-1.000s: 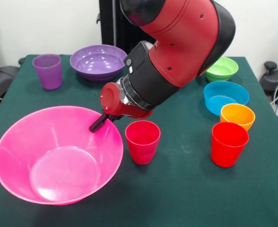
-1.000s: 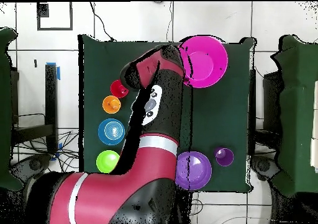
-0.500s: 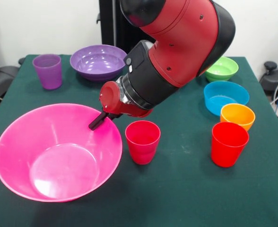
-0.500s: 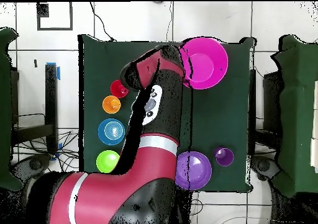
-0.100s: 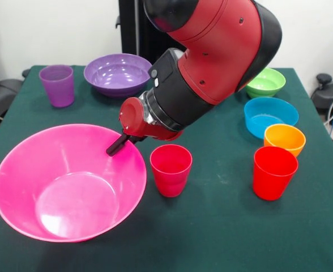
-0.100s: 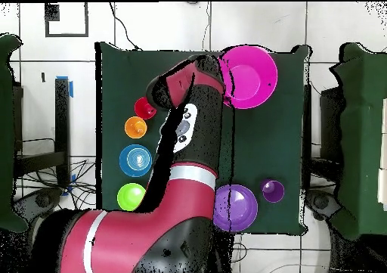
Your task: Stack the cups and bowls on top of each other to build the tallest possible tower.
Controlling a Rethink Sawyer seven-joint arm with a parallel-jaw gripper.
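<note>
Gripper (image 5: 116, 148) sits on the pink bowl (image 5: 70, 184)'s far rim near the table's front corner; grip state unclear; base positioning, next fetch the purple bowl (image 5: 118, 73)

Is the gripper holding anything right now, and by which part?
The gripper sits at the far rim of the huge glossy pink plastic bowl; whether it grips cannot be told.

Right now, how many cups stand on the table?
4. The purple cup stands beside the purple bowl, the pink cup beside the big pink bowl, and the red cup before the orange cup. The arm may hide others.
</note>
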